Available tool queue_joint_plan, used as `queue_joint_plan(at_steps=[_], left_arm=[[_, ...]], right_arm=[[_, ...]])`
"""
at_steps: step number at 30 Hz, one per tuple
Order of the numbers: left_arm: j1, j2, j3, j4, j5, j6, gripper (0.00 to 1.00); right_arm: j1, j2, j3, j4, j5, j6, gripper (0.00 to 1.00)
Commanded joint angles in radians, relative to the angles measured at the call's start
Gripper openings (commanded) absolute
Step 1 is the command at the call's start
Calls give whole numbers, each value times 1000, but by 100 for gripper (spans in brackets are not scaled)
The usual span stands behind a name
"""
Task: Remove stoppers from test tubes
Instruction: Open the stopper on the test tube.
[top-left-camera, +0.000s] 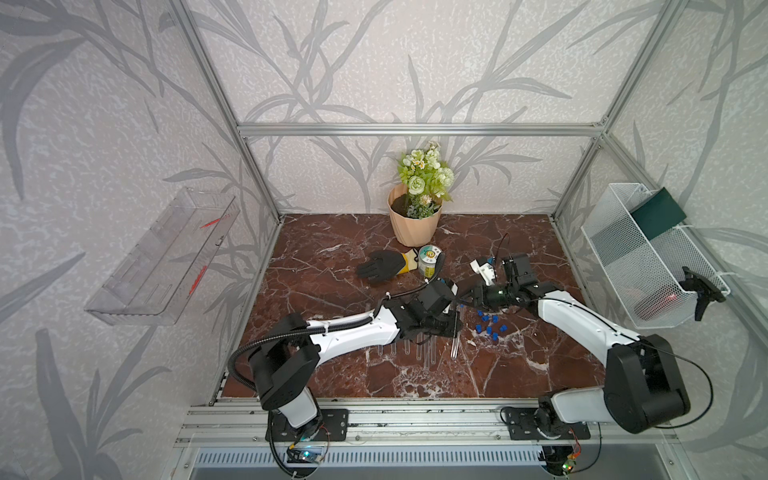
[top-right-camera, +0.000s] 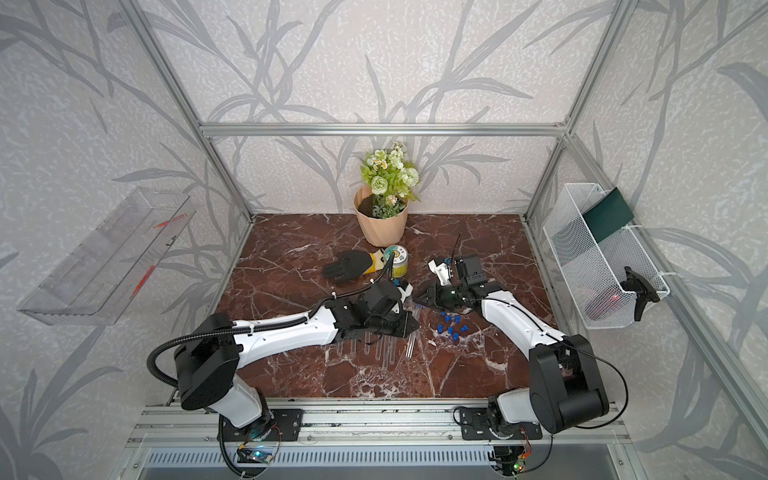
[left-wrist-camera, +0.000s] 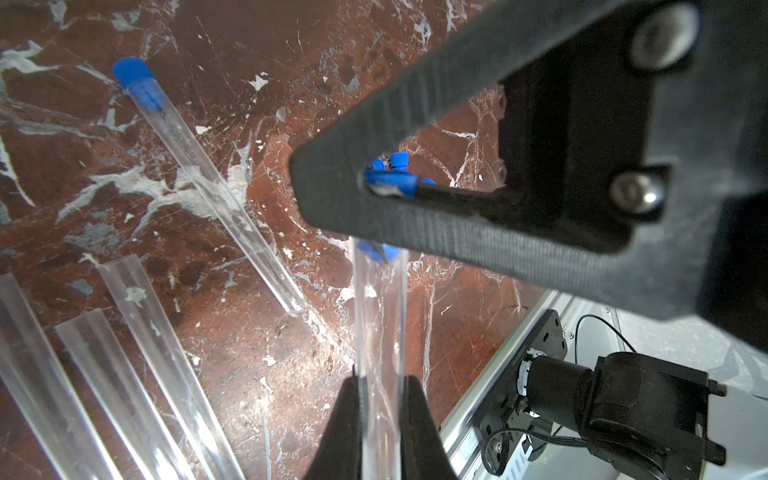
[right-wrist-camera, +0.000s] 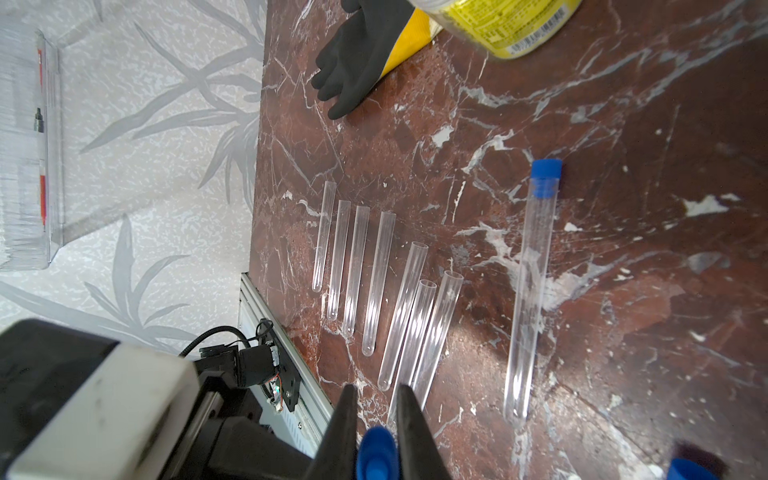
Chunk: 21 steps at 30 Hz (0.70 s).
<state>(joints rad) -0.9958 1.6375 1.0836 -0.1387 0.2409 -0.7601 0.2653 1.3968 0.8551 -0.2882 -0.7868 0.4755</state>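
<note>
blue stopper (right-wrist-camera: 376, 453) pinched by right gripper (right-wrist-camera: 376, 390), tube (left-wrist-camera: 380, 324) by left gripper (left-wrist-camera: 382, 380).
seven open tubes (right-wrist-camera: 377, 282) counted from right wrist only.

A: Open tubes?

B: Seven clear test tubes (right-wrist-camera: 374, 282), no caps, lie flat side by side in a rough row, front-centre of the table (top-left-camera: 332, 257). Mouths face twd the back, round ends twd the front. The three on the right of the row sit a bit skewed.

A: Any still capped?

B: Two. The capped tube (right-wrist-camera: 532, 291) lies flat just right of the row w/ a blue stopper (right-wrist-camera: 545, 176) in its back end. The held tube (left-wrist-camera: 380, 332) is up off the table, and its pinched stopper (left-wrist-camera: 390, 183) is still in the mouth.

A: Loose ones?

B: Approx seven loose stoppers (top-left-camera: 490, 324), bright blue, in a tight cluster right of the tubes, not touching them.
</note>
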Motion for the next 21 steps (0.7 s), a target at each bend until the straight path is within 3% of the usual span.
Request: queue_joint_plan(at_steps=[1, 21], left_arm=[[-7, -10, -2, -73, -14, -12, 5], [-18, -2, -1, -105, -24, -4, 5]], right_arm=[[-24, 13, 64, -7, 21, -41, 0], [-44, 47, 138, -33, 40, -64, 0]])
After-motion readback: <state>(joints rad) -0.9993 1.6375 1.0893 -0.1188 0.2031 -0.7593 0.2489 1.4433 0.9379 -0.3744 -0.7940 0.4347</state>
